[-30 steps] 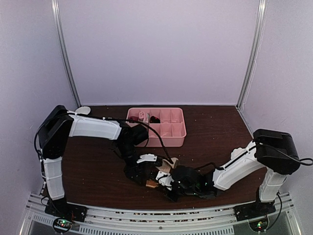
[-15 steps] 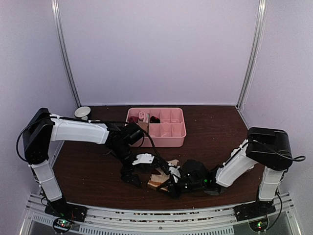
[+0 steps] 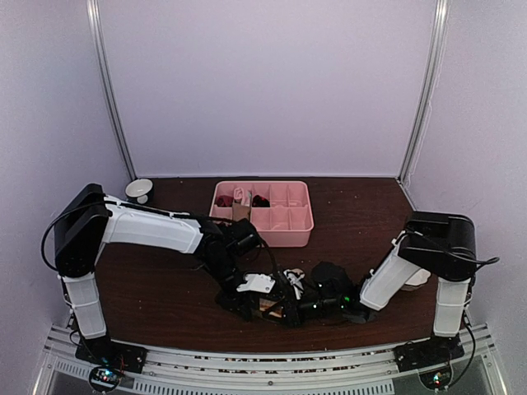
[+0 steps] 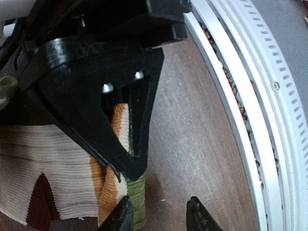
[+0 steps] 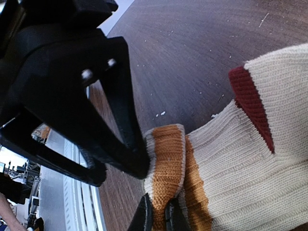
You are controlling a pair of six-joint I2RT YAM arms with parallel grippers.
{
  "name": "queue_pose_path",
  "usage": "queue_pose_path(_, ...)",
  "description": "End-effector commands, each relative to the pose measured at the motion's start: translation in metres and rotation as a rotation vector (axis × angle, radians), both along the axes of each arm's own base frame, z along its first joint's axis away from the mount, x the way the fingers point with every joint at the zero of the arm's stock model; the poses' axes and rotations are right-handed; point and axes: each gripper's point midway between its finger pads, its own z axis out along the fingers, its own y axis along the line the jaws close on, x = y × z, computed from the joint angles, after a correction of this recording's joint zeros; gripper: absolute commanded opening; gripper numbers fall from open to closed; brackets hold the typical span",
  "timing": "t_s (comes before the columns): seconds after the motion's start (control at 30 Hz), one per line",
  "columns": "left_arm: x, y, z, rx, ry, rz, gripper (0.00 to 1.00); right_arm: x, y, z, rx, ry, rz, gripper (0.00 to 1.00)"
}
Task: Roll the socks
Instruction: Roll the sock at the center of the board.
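Note:
The beige-tan sock (image 5: 269,144), with orange, maroon and olive bands, lies on the dark table near the front edge. In the top view it is a small patch (image 3: 274,304) between the two grippers. My right gripper (image 5: 159,217) is shut on the sock's orange-banded edge. My left gripper (image 4: 159,217) is open and low over the table, its left fingertip (image 4: 122,216) against the sock's olive edge (image 4: 137,197). The right gripper's black fingers (image 4: 120,120) lie over the sock just ahead of it. I cannot make out the black argyle sock.
A pink divided tray (image 3: 284,234) stands at the back middle with small rolled items in its left compartments. A white bowl (image 3: 138,189) sits at the back left. The table's front metal rail (image 4: 250,125) runs close beside the left gripper.
The left gripper has moved right and nearer, up against the sock. The right gripper stays on the sock while its forearm has drawn in and lowered.

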Motion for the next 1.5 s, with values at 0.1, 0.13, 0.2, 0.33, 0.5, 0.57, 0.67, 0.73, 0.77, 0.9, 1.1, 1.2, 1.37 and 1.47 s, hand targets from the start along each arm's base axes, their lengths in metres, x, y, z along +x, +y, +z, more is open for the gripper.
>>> queue_pose_path(0.1, 0.019, -0.008, -0.008, -0.017, -0.133, -0.020, 0.39, -0.041, -0.085, -0.114, -0.437, 0.273, -0.040, 0.00)
queue_pose_path(0.13, 0.019, -0.008, -0.009, -0.017, -0.143, -0.023, 0.39, -0.041, -0.085, -0.114, -0.436, 0.274, -0.038, 0.00)
queue_pose_path(0.2, 0.020, -0.009, -0.013, -0.014, -0.169, -0.021, 0.39, -0.041, -0.084, -0.114, -0.438, 0.275, -0.034, 0.00)
queue_pose_path(0.33, 0.012, -0.010, -0.018, 0.001, -0.144, -0.039, 0.36, -0.041, -0.085, -0.116, -0.443, 0.283, -0.033, 0.00)
queue_pose_path(0.5, 0.002, -0.003, -0.030, 0.046, -0.100, -0.058, 0.17, -0.041, -0.083, -0.114, -0.432, 0.278, -0.033, 0.00)
queue_pose_path(0.57, 0.001, -0.001, -0.035, 0.071, -0.087, -0.061, 0.10, -0.039, -0.083, -0.111, -0.425, 0.263, -0.038, 0.00)
queue_pose_path(0.67, -0.001, 0.004, -0.039, 0.109, -0.031, -0.049, 0.02, -0.033, -0.078, -0.097, -0.382, 0.215, -0.040, 0.04)
queue_pose_path(0.73, 0.001, 0.005, -0.038, 0.114, 0.017, -0.018, 0.01, -0.028, -0.077, -0.086, -0.357, 0.168, -0.044, 0.15)
queue_pose_path(0.77, 0.003, 0.005, -0.037, 0.113, 0.047, 0.003, 0.01, -0.025, -0.076, -0.080, -0.349, 0.140, -0.051, 0.19)
queue_pose_path(0.9, 0.004, 0.010, -0.029, 0.111, 0.173, 0.050, 0.00, -0.011, -0.087, -0.060, -0.344, 0.021, -0.108, 0.31)
queue_pose_path(1.1, -0.011, 0.021, -0.021, 0.160, 0.339, 0.047, 0.00, 0.007, -0.118, -0.022, -0.318, -0.179, -0.246, 0.54)
queue_pose_path(1.2, -0.014, 0.022, -0.019, 0.182, 0.370, 0.059, 0.00, 0.017, -0.132, 0.001, -0.319, -0.309, -0.316, 0.81)
queue_pose_path(1.37, -0.020, 0.021, -0.005, 0.183, 0.430, 0.070, 0.00, 0.040, -0.159, 0.065, -0.283, -0.537, -0.509, 1.00)
queue_pose_path(1.47, -0.026, 0.021, -0.004, 0.221, 0.508, 0.070, 0.00, 0.057, -0.191, 0.093, -0.271, -0.579, -0.720, 1.00)
